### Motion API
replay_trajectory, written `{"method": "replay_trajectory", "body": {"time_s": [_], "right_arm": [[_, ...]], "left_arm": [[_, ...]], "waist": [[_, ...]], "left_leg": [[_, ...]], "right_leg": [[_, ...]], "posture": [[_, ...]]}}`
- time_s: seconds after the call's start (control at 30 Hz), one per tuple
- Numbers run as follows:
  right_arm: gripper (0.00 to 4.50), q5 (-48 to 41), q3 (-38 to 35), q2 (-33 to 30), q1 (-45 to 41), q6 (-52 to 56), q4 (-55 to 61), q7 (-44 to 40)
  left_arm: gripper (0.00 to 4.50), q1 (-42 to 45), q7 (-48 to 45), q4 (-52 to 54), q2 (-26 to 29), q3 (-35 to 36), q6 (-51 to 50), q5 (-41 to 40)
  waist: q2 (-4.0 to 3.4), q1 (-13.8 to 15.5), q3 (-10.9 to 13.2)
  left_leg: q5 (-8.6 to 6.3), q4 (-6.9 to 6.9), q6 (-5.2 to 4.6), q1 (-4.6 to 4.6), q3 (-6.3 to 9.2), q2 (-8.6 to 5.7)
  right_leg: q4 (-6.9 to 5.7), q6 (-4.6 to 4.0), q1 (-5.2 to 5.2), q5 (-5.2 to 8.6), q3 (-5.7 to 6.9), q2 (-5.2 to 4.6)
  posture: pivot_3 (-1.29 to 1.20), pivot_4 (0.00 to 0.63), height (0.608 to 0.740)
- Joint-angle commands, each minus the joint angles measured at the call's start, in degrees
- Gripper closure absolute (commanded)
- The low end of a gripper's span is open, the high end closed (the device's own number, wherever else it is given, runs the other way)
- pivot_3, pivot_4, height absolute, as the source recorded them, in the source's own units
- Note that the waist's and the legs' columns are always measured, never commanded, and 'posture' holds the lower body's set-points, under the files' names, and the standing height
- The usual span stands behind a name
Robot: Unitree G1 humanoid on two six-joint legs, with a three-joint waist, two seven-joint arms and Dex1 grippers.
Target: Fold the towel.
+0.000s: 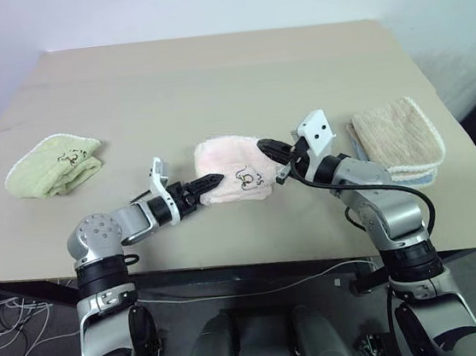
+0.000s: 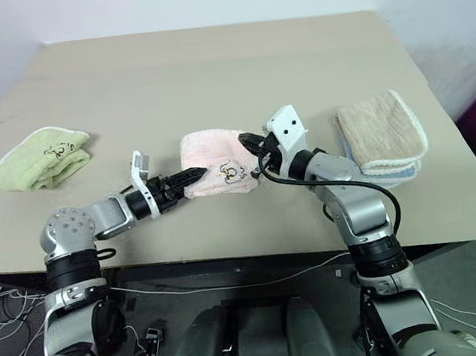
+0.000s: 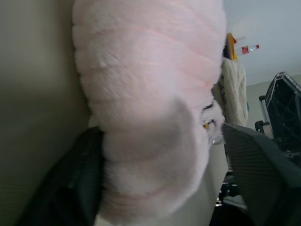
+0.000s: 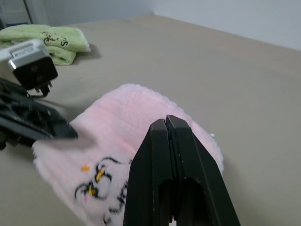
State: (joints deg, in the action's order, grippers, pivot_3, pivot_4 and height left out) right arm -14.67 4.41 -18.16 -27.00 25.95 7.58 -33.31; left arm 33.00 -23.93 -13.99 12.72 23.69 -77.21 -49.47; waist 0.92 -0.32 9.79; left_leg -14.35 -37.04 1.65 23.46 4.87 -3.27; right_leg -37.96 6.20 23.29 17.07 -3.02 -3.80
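The towel [image 1: 230,172], pale pink and folded into a thick bundle with its dark logo print facing me, lies on the table [image 1: 209,78] and serves as my landmark. My left gripper [image 1: 208,182] is at the towel's left end; in my left wrist view the pink pile bulges between my two fingers [image 3: 70,179], which are spread around it, so I am only closing on the towel's end. My right gripper [image 4: 165,123] is clenched with nothing in it, its tips pressed together just above the towel's right end. A light green folded towel [image 1: 54,164] lies well apart to the towel's left. A beige folded towel [image 1: 397,136] lies to the towel's right, beyond my right wrist.
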Motion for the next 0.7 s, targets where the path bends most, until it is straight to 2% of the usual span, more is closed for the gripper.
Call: {"method": "replay_trajectory", "body": {"time_s": [0.03, 0.2, 0.27, 0.53, 0.7], "right_arm": [[4.5, -0.19, -0.09, -0.12, -0.43, -0.3, 2.79, 0.25], [4.5, -0.19, 0.01, -0.05, -0.36, -0.36, 2.79, 0.39], [4.5, -0.19, 0.03, -0.02, -0.4, -0.37, 2.77, 0.42], [4.5, -0.2, -0.39, 0.02, -0.87, -0.45, 2.74, 0.88], [4.5, -0.31, -1.18, -0.4, -1.44, -0.59, 2.42, 1.23]], "left_arm": [[2.27, -0.98, 0.5, -0.12, -1.21, -0.85, -2.19, -0.89], [3.97, -1.21, 1.14, 0.3, -1.84, 0.01, -2.0, -1.15], [4.49, -1.35, 1.46, 0.52, -2.07, 0.5, -1.77, -1.4], [4.49, -0.3, 3.28, 1.7, -3.63, 4.67, 1.23, -3.41], [4.49, 5.25, 6.01, 2.56, -3.17, 9.4, 10.01, -4.4]], "waist": [[0.0, -0.18, 0.0], [-0.02, -0.22, -0.01], [-0.02, -0.19, -0.01], [-0.02, -0.2, -0.01], [0.04, -0.39, 0.03]], "left_leg": [[0.0, 0.0, 0.0, 0.0, 0.0, 0.0], [0.0, 0.01, 0.0, 0.0, 0.0, 0.01], [0.0, 0.0, 0.01, -0.05, 0.01, 0.01], [0.0, 0.0, 0.01, -0.07, 0.01, 0.0], [0.01, 0.01, 0.02, -0.03, 0.0, 0.05]], "right_leg": [[0.0, 0.0, 0.01, 0.0, 0.0, 0.01], [0.0, 0.0, 0.01, 0.0, 0.0, 0.01], [-0.01, 0.0, -0.05, 0.0, 0.0, 0.01], [-0.02, 0.0, -0.06, 0.0, 0.0, 0.01], [-0.03, 0.0, 0.01, 0.0, 0.0, 0.05]], "posture": [[0.0, 0.15, 0.74], [0.0, 0.15, 0.74], [0.0, 0.15, 0.74], [0.0, 0.15, 0.74], [0.0, 0.15, 0.74]]}}
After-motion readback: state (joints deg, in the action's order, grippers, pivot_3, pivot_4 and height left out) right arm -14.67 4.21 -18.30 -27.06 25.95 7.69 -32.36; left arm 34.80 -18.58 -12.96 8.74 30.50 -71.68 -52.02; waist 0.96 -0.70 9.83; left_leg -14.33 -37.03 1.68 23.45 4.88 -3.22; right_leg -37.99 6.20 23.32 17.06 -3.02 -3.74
